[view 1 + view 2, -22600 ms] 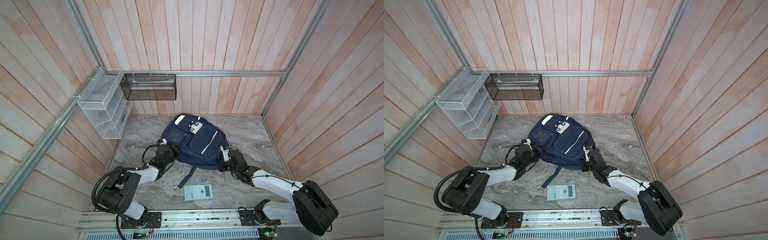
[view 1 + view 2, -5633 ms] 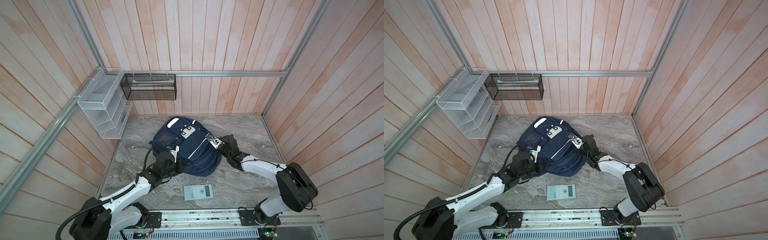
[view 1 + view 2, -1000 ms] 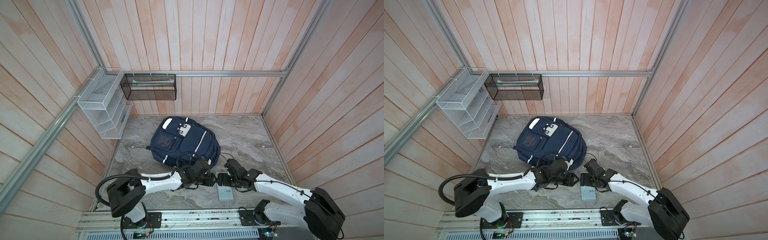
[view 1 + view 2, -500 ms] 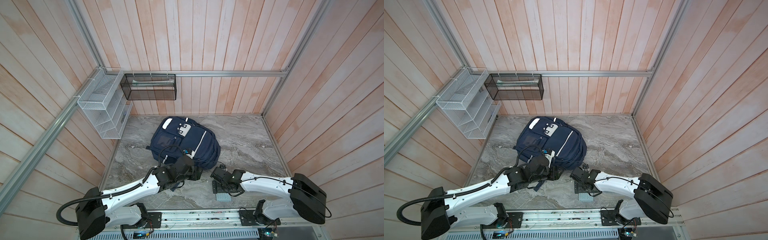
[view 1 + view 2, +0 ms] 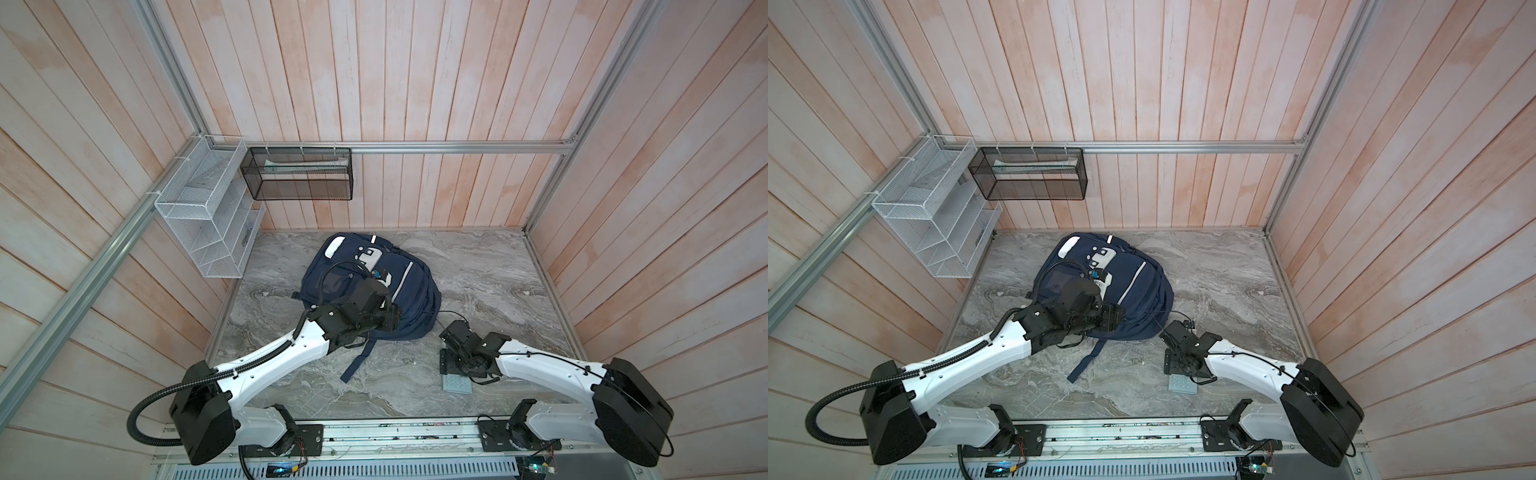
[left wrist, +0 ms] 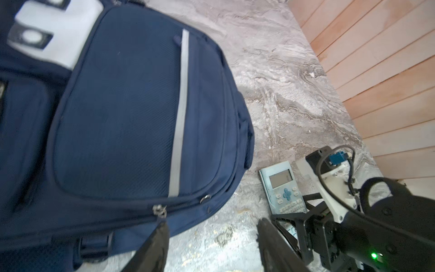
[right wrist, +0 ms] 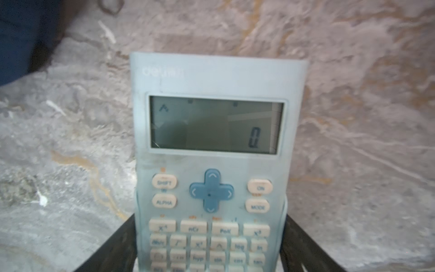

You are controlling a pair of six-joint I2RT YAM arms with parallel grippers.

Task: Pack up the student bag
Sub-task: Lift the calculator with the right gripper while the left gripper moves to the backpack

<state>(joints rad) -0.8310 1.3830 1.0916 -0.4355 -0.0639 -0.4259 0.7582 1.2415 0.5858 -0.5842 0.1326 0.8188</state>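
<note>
The left arm (image 5: pixel 282 357) stretched forward and inward with its elbow low, its black wrist (image 5: pixel 357 307) was raised and turned toward the middle, and the left jaws stood apart with nothing between their fingers (image 6: pixel 153 247). The right arm (image 5: pixel 540 365) lay low over the counter (image 5: pixel 498 282), reaching inward with its wrist pitched down. The right jaws were spread wide, with one finger (image 7: pixel 113 247) along each long edge of the calculator (image 7: pixel 211 77); whether they pressed it could not be told.
</note>
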